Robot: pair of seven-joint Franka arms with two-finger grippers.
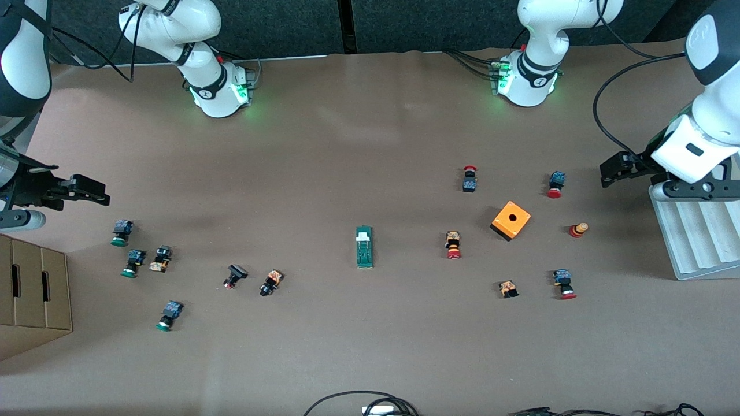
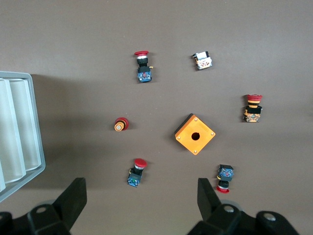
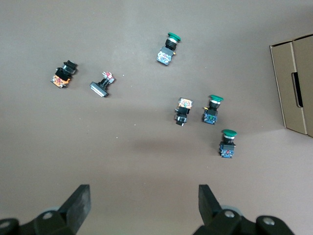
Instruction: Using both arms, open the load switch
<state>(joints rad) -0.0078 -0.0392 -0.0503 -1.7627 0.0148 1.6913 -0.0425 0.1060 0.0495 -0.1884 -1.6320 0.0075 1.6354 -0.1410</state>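
Observation:
The load switch (image 1: 364, 247), a narrow dark green block with a white tab at the end toward the robots' bases, lies flat near the middle of the table. It shows in neither wrist view. My left gripper (image 1: 606, 172) (image 2: 141, 198) hangs open and empty over the left arm's end of the table, beside a ribbed tray. My right gripper (image 1: 104, 193) (image 3: 144, 200) hangs open and empty over the right arm's end, above bare table by the green-capped buttons. Both grippers are well apart from the switch.
An orange cube with a hole (image 1: 510, 220) (image 2: 194, 134) and several red-capped push buttons (image 1: 453, 245) lie toward the left arm's end. Green-capped buttons (image 1: 121, 232) (image 3: 228, 143) lie toward the right arm's end. Also here: a cardboard box (image 1: 34, 289), a white ribbed tray (image 1: 694, 231), and cables (image 1: 361, 401) at the near edge.

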